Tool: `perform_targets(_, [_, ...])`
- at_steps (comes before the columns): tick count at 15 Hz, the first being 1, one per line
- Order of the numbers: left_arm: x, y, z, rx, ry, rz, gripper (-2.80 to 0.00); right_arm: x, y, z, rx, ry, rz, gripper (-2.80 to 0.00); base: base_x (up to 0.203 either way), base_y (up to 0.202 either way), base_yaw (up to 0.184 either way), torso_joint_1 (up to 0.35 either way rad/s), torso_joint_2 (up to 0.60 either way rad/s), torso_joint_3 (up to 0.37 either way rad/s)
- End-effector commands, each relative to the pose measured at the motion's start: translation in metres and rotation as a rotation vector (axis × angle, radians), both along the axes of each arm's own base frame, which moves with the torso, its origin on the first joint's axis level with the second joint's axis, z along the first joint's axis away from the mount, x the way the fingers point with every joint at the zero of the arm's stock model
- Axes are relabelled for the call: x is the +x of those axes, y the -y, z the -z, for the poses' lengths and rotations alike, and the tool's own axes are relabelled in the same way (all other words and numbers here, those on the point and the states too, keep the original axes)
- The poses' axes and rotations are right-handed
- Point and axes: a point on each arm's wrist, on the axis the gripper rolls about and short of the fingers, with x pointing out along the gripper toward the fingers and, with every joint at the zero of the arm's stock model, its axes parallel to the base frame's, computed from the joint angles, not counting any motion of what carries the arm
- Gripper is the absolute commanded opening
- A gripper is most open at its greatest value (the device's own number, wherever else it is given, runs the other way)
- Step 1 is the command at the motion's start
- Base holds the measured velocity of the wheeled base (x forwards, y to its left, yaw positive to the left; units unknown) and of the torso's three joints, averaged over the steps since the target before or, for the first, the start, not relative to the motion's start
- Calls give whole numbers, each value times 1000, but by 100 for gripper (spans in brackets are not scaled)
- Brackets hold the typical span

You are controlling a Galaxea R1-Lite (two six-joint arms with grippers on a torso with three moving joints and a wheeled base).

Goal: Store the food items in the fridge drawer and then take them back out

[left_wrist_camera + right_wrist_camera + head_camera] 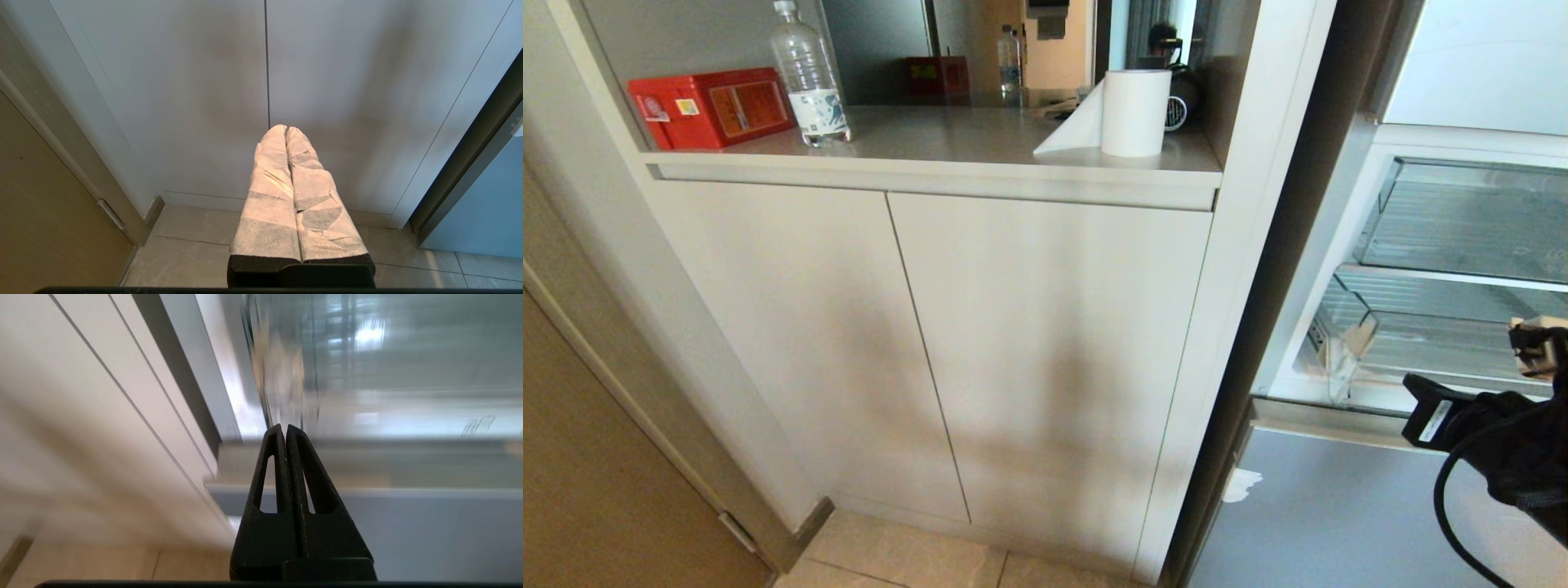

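Only the head view shows the red rectangular box (712,107), the clear plastic water bottle (809,75) and the white paper roll (1135,113) on the counter; no label is readable. The tape-wrapped left gripper (285,130) is closed and empty before pale cabinet doors (265,81). The black right gripper (285,428), closed and empty, points at the blurred transparent ribbed fridge drawer (1429,343). No food items are visible.

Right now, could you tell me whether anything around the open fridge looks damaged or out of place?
Yes: a ragged white patch, like torn tape or chipped coating, marks the upper left corner of the grey lower fridge door.
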Motion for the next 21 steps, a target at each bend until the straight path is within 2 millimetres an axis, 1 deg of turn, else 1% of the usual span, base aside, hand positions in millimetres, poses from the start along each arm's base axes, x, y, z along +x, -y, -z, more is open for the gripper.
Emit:
perform_targets(1, [0,0,0,1,0,-1,-280,1,2,-21,2,72,11,-280,0,0,0,0,0,0])
perform_targets(3, [0,0,0,1,0,0,-280,2,5,-38,-11,-20,25,-280,0,0,0,0,0,0])
perform_targets(5, [0,0,0,0,0,0,-280,4,6,-67,-15,-73,25,-280,0,0,0,0,0,0])
perform_targets(7, [0,0,0,-1,0,0,-280,14,6,-94,-22,-108,27,-280,0,0,0,0,0,0])
perform_targets(8, [0,0,0,1,1,-1,-280,24,7,-100,-38,-147,29,-280,0,0,0,0,0,0])
perform_targets(10, [0,0,0,1,0,-1,-280,53,7,-96,-73,-235,31,-280,0,0,0,0,0,0])
perform_targets(13, [0,0,0,1,0,-1,-280,91,15,-89,-99,-284,54,-280,0,0,0,0,0,0])
perform_targets(15, [0,0,0,1,0,0,-280,112,21,-86,-109,-293,71,-280,0,0,0,0,0,0])
perform_targets(16, [0,0,0,0,1,0,-280,119,24,-84,-111,-307,79,-280,0,0,0,0,0,0])
perform_targets(20, [0,0,0,-1,0,0,-280,138,32,-79,-108,-379,88,-280,0,0,0,0,0,0])
perform_targets(21, [0,0,0,-1,0,0,-280,139,33,-79,-108,-406,89,-280,0,0,0,0,0,0])
